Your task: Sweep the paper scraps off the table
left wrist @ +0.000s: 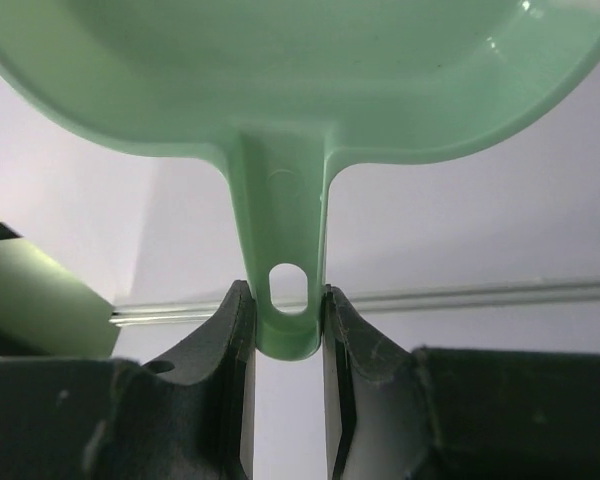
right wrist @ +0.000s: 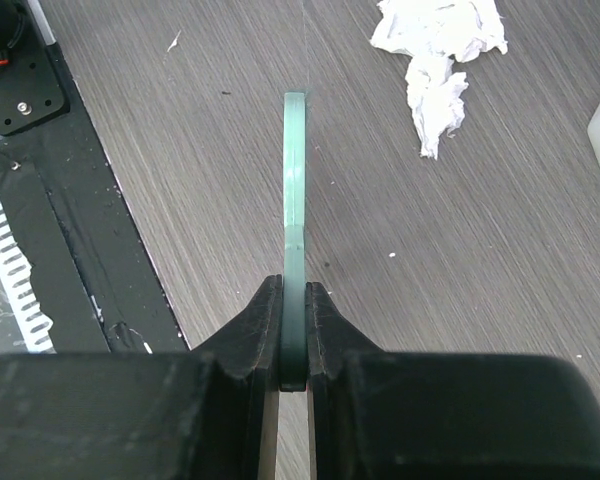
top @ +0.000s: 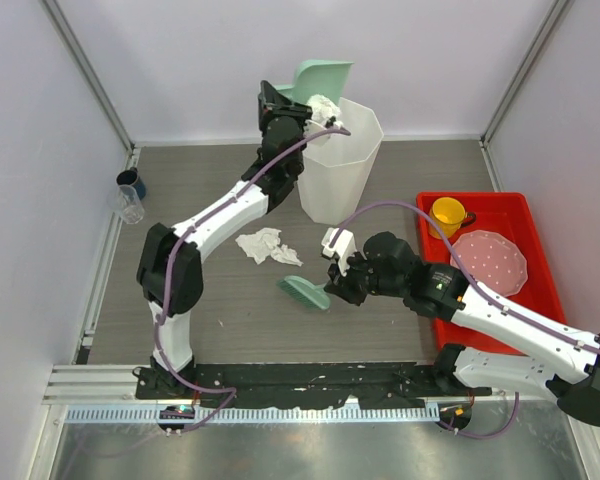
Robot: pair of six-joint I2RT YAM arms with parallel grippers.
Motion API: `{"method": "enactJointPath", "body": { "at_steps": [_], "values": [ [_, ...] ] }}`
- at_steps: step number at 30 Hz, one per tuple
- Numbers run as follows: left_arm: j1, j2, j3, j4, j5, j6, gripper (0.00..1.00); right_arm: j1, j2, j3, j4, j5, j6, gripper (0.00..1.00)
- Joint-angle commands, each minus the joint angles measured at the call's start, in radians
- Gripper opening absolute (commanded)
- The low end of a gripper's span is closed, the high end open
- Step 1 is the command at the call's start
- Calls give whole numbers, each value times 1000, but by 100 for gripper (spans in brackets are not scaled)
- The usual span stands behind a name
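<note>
Gripping the handle of a green dustpan (left wrist: 280, 80), the left tool (left wrist: 285, 308) has its jaws narrow, pressed on both sides of the handle's end. The dustpan is raised at the desk's 12 o'clock, over a tall white faceted bin (top: 345, 170), with a crumpled paper wad (top: 325, 108) at the bin's rim. The right tool (right wrist: 294, 300) is clamped narrow on a flat green scraper (right wrist: 295, 180), held edge-up low over the desk (top: 400, 175) near its middle. Paper scraps (top: 268, 246) lie on the desk at the scraper's 11 o'clock, near it but apart. At 3 o'clock a red tray (top: 540, 300) holds a yellow cup (top: 448, 213) and a pink dotted plate (top: 490, 262).
</note>
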Motion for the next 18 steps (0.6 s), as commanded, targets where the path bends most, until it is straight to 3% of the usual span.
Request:
{"method": "enactJointPath", "body": {
  "at_steps": [1,8,14,16,17,18],
  "values": [
    [2,7,11,536,123,465,0,-1,-4,36,61,-34,-3,1],
    [3,-39,-99,590,194,488,0,-1,-7,24,63,-30,-5,1],
    [20,-49,-84,578,96,404,0,-1,-13,26,66,-14,8,1],
    [26,-100,-24,481,7,213,0,-1,-18,27,66,21,20,1],
    [31,-129,-2,274,-71,92,0,-1,-18,30,64,36,25,1],
    [51,-161,43,129,-96,-166,0,-1,-15,35,66,56,32,1]
  ]
}}
